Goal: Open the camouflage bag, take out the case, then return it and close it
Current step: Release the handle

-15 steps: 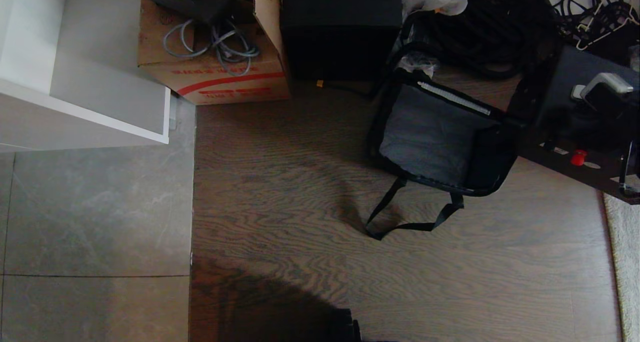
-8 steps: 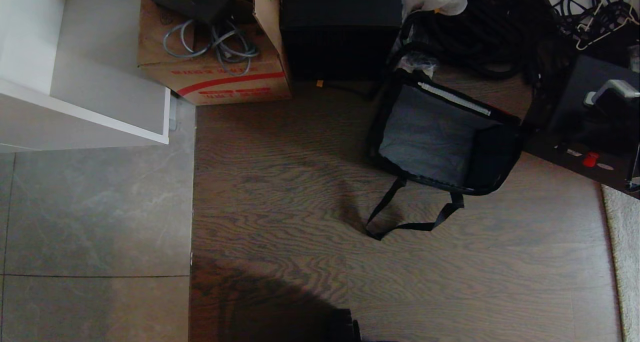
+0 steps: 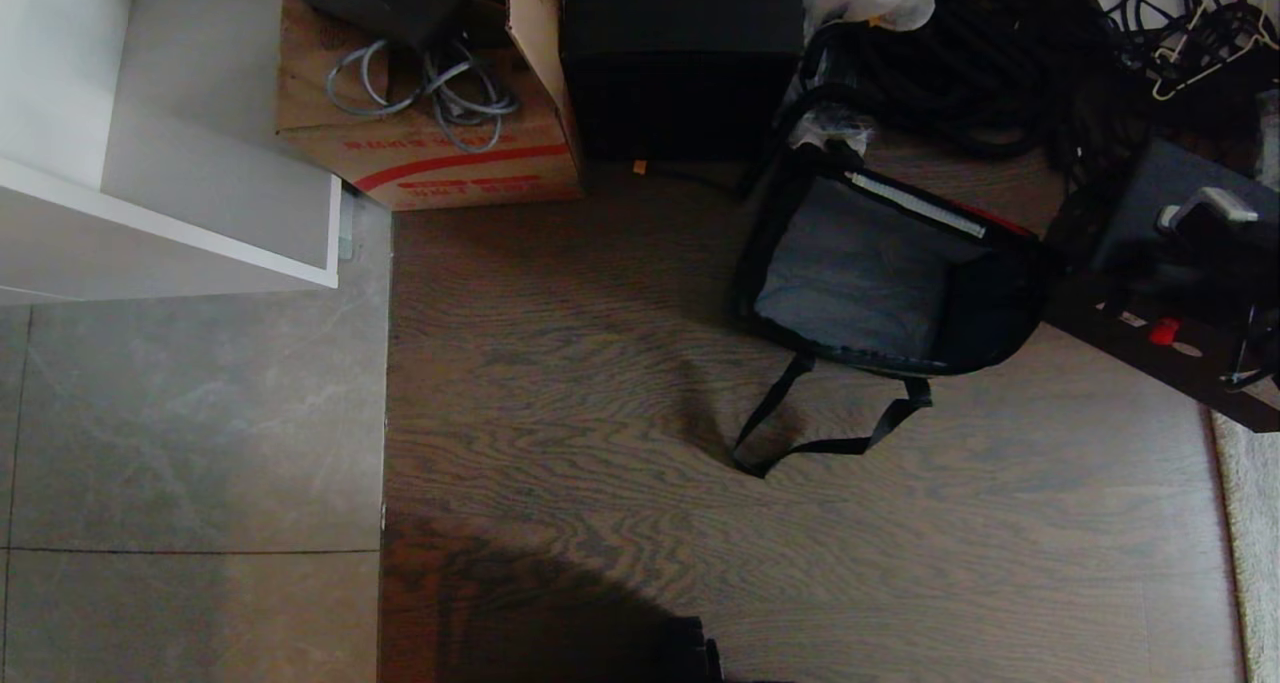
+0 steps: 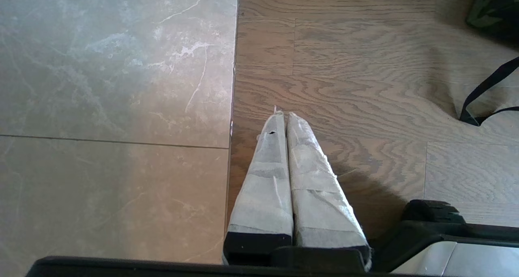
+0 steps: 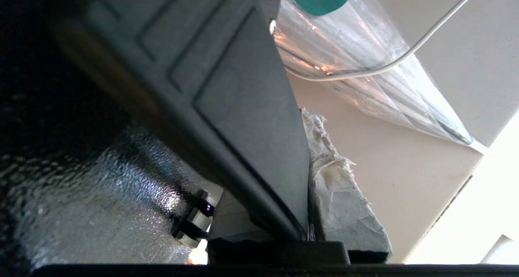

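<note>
Rigid black plastic case (image 3: 1170,313) is held clear of the wood floor (image 3: 600,383), right of the open, soft camouflage bag (image 3: 880,273). Right gripper (image 5: 308,179) is clamped on its thin edge panel; probably heavy, so slip-prone. Left gripper (image 4: 284,119) is closed, empty.

the head view is dim and murky, its wooden floor (image 3: 600,363) crossed by soft shadows, one dark patch at the bottom edge. the right wrist view blows out to white glare in one corner, with nearby surfaces blurred.

Storage corner: cardboard box (image 3: 420,133), tangled cables (image 3: 1000,53).
</note>
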You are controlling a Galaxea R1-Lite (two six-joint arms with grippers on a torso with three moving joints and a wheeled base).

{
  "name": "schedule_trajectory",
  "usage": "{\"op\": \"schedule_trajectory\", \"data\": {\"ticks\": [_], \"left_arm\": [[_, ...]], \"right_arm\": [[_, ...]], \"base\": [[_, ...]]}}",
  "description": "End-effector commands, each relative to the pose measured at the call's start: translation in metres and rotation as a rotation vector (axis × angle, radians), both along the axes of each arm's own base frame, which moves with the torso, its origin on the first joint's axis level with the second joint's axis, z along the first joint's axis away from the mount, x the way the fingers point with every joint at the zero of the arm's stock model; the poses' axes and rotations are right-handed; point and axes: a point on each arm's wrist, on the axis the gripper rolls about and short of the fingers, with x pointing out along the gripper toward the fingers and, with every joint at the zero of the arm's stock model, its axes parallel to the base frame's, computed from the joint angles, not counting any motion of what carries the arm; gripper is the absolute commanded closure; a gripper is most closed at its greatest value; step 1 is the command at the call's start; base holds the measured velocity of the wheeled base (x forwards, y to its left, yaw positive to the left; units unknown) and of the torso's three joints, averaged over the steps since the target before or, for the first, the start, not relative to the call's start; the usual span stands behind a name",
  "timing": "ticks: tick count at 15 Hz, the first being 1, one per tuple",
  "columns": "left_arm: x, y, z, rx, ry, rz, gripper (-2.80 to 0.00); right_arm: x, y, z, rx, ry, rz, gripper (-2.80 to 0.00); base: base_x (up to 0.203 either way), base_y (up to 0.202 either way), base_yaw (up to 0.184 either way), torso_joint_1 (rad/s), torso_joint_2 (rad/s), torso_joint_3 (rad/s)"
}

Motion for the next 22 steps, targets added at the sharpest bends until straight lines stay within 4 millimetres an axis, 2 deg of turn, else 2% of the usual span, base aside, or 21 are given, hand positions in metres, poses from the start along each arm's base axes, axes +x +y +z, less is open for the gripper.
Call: {"op": "schedule_trajectory", "data": {"ticks": [1,4,6,13,17,19,22], "left_arm": [[0.001,0.000,-0.002,-0.001,0.007,0.002,0.00],[0.001,0.000,-0.002,0.000,0.007,0.001,0.00],[0.001,0.000,-0.002,0.000,0.007,0.000,0.00],[0.001,0.000,-0.002,0.000,0.007,0.001,0.00],[0.001,0.000,-0.002,0.000,0.007,0.001,0.00],[0.001,0.000,-0.002,0.000,0.007,0.001,0.00],[0.001,0.000,-0.002,0.000,0.007,-0.001,0.00]], "right_arm": [[0.016,-0.010,-0.016,0.009,0.040,-0.019,0.00],[0.015,-0.016,-0.011,0.015,0.053,-0.035,0.00],[0.013,-0.020,0.007,-0.006,0.016,-0.048,0.00],[-0.037,0.000,0.056,-0.037,-0.064,-0.039,0.00],[-0.051,-0.002,0.061,-0.041,-0.065,-0.058,0.00],[-0.045,-0.010,0.053,-0.031,-0.047,-0.074,0.00],[-0.026,-0.019,0.038,-0.010,-0.007,-0.081,0.00]], "base": [[0.000,0.000,0.000,0.000,0.00,0.000],[0.000,0.000,0.000,0.000,0.00,0.000],[0.000,0.000,0.000,0.000,0.00,0.000],[0.000,0.000,0.000,0.000,0.00,0.000],[0.000,0.000,0.000,0.000,0.00,0.000],[0.000,0.000,0.000,0.000,0.00,0.000],[0.000,0.000,0.000,0.000,0.00,0.000]]}}
